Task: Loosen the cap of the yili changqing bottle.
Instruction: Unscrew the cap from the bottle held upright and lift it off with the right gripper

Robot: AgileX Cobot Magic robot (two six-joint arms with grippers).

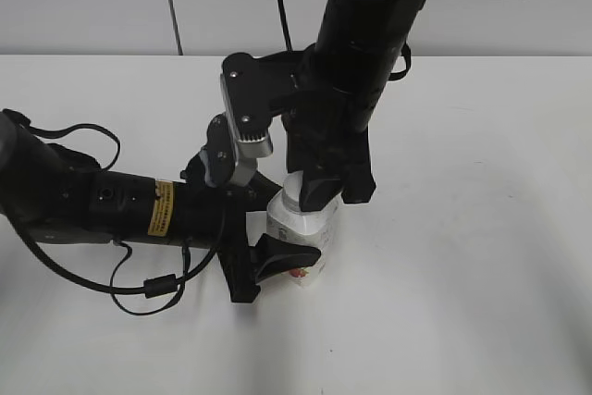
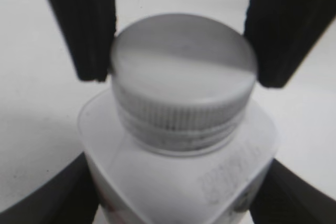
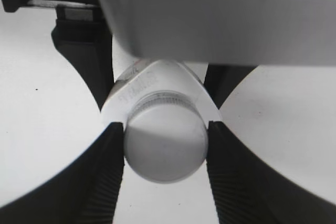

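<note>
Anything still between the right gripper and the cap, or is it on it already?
Nothing visible is in the way. The right gripper has its fingers against both sides of the cap, with no gap showing. The left gripper holds the bottle lower down, clear of the cap.

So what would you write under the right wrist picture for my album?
Right end effector clamped on the white cap while the left one holds the bottle below.

we saw the exterior view look down at a slant across the tabletop (image 1: 481, 256); both wrist views sat close, sharing the cap (image 2: 184, 72) and bottle (image 3: 157, 85).
</note>
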